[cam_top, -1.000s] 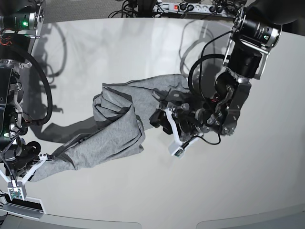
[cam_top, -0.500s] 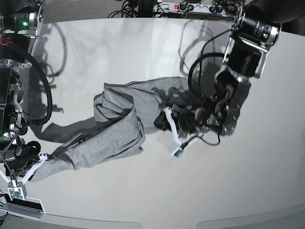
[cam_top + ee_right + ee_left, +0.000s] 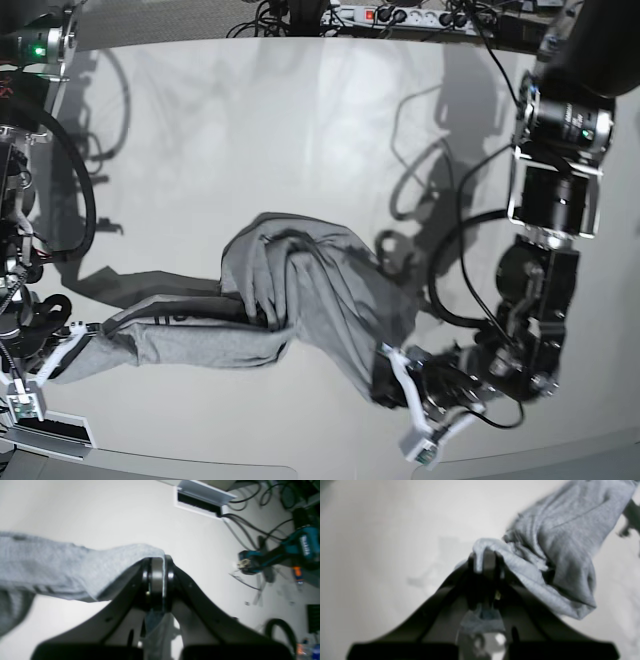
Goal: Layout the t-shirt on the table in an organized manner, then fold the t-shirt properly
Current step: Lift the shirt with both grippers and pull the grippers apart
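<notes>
Both end effectors, left (image 3: pixel 400 385) and right (image 3: pixel 45 365), pinch the t-shirt (image 3: pixel 300 295) near the surface's (image 3: pixel 300 130) front edge; teal drill (image 3: pixel 282 551) probably reads "Makita".

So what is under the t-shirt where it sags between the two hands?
Only the white table shows around the grey t-shirt, bunched and strung between the left hand and right hand. Whatever its folds cover, including any lettering, cannot be seen.
</notes>
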